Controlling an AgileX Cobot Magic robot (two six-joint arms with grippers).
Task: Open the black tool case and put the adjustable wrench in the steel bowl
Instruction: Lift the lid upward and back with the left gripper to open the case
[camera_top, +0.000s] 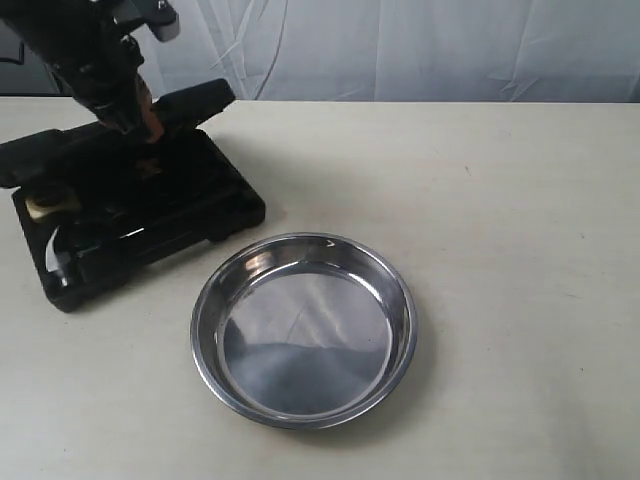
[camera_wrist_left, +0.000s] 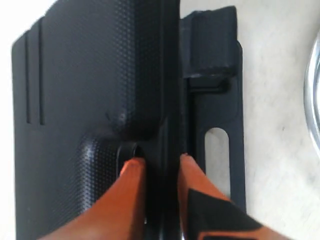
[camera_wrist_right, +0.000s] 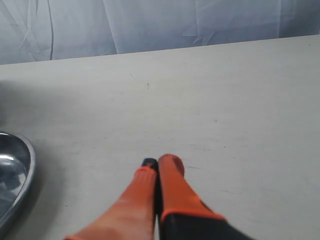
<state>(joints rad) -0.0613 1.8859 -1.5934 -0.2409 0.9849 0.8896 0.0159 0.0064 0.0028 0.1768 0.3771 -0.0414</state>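
Observation:
The black tool case lies open at the left of the table, its lid tilted up along the far side. My left gripper comes down from above and is shut on the lid's edge. In the left wrist view its orange fingers sit on either side of the case's black rim. A hammer head shows in the tray, but I cannot make out the adjustable wrench in the dark interior. The steel bowl sits empty in front of the case. My right gripper is shut and empty over bare table.
A cream-coloured piece lies in the case's left end. The bowl's rim shows at the edge of the left wrist view and of the right wrist view. A pale curtain hangs behind the table.

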